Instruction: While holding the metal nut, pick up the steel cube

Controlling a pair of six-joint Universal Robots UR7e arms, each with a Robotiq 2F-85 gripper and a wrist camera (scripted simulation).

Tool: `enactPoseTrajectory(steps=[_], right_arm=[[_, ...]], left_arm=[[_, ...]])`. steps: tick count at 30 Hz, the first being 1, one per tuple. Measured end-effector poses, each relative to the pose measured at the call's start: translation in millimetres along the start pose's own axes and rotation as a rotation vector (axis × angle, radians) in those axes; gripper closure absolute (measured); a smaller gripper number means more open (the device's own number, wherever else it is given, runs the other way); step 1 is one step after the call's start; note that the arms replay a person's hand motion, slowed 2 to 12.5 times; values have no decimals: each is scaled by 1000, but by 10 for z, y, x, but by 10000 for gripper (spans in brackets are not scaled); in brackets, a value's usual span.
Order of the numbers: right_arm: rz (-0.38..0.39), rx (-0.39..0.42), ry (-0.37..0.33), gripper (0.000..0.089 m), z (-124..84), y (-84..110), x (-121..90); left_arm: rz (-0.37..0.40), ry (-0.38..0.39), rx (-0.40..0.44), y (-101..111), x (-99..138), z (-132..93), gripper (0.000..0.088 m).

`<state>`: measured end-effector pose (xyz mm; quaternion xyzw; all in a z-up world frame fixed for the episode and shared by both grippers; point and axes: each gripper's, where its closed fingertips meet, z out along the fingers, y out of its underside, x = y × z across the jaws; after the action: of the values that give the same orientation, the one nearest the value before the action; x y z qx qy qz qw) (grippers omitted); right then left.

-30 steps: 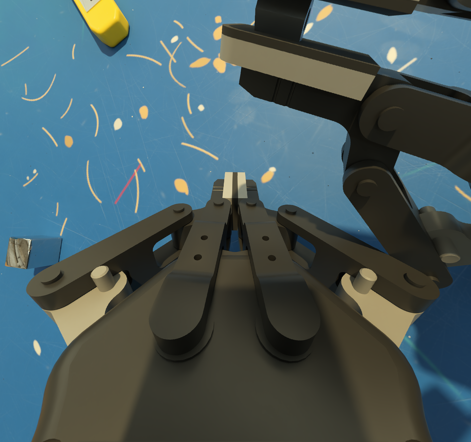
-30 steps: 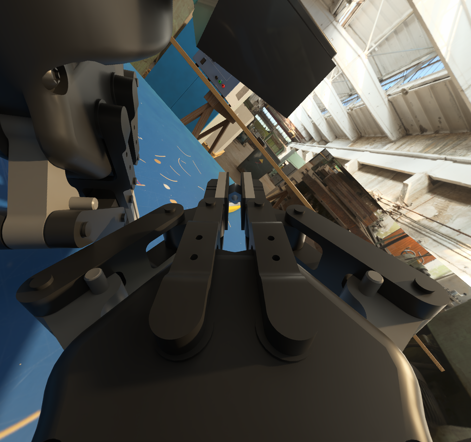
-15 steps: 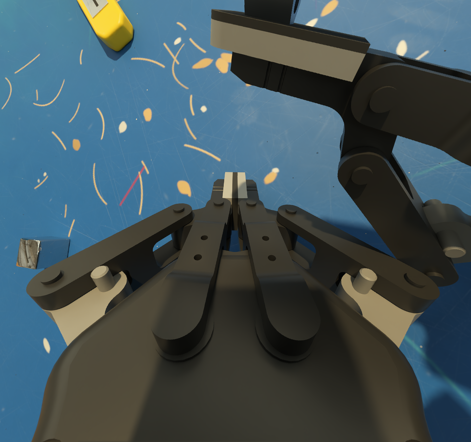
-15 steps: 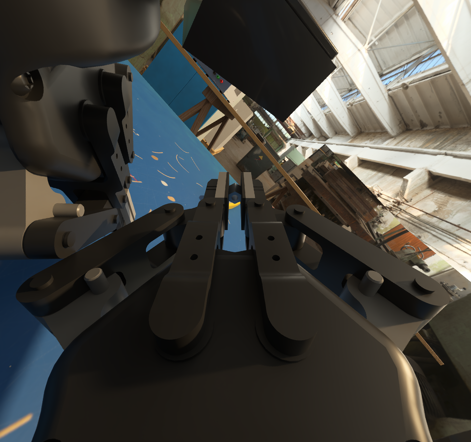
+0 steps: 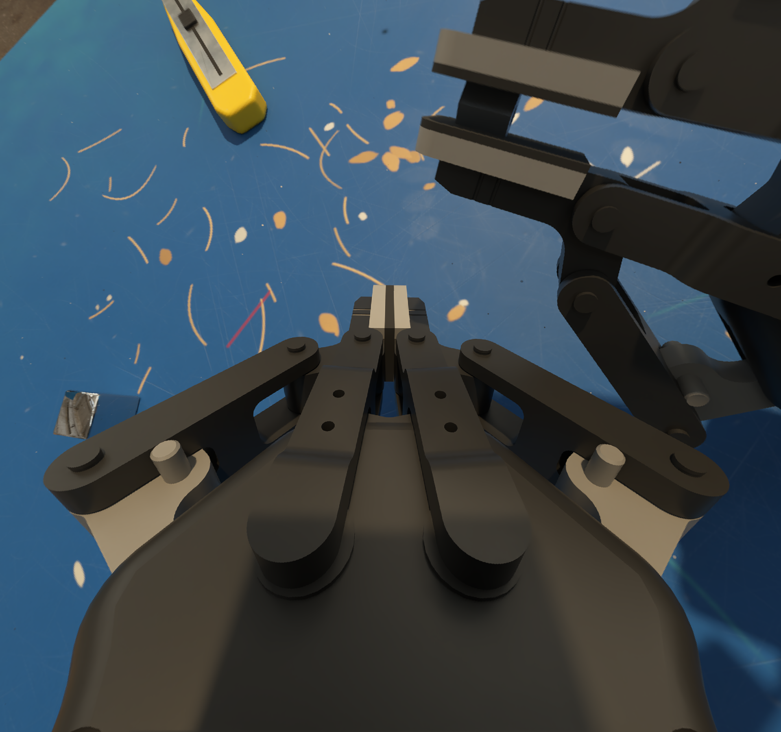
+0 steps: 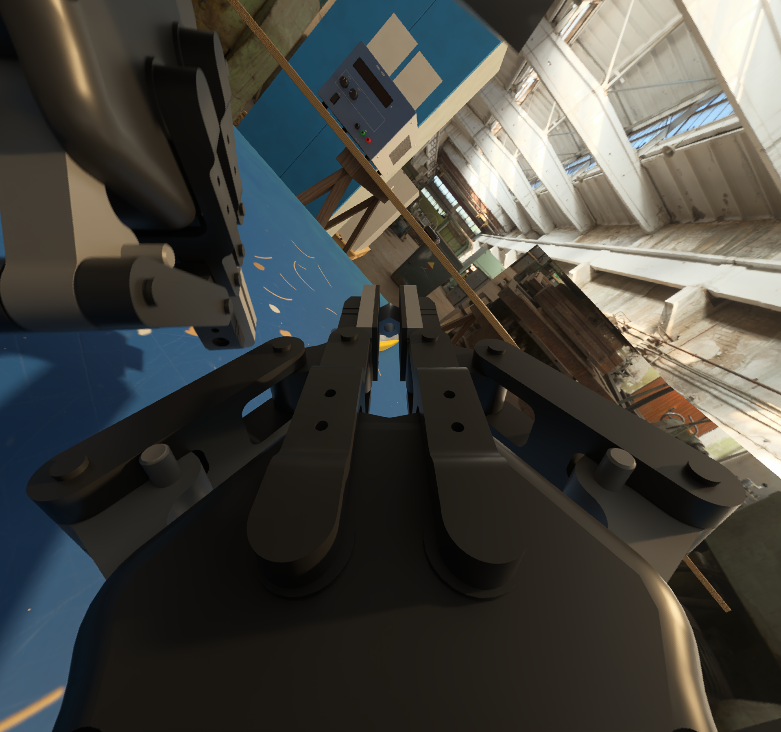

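Observation:
The steel cube (image 5: 78,414) lies on the blue table (image 5: 443,230) at the lower left of the left wrist view, apart from my left gripper (image 5: 389,306). That gripper is shut and empty, with its pads touching, and hangs above the table. My right gripper (image 5: 458,109) reaches in from the upper right and is shut on the metal nut (image 5: 486,107). In the right wrist view the small hexagonal nut (image 6: 388,326) sits between the pads of the right gripper (image 6: 389,310), held above the table. The left gripper (image 6: 230,331) shows close by on the left there.
A yellow utility knife (image 5: 211,61) lies at the upper left, near the table's left edge (image 5: 38,40). Wood shavings (image 5: 393,158) are scattered over the middle. A blue power supply (image 6: 372,95) stands on a shelf beyond the table.
The left gripper has drawn back, so the knife and the cube sit further into its view. The right gripper has turned while keeping the nut; both its fingers now show.

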<state>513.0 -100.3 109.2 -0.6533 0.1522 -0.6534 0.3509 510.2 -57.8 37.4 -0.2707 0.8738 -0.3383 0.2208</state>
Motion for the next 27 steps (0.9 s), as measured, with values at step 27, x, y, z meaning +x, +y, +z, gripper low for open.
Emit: enactPoseTrajectory(steps=[27], right_arm=[[13,-14,5,814,10,61,18]], left_arm=[[34,67,-87,126,164,187,882]])
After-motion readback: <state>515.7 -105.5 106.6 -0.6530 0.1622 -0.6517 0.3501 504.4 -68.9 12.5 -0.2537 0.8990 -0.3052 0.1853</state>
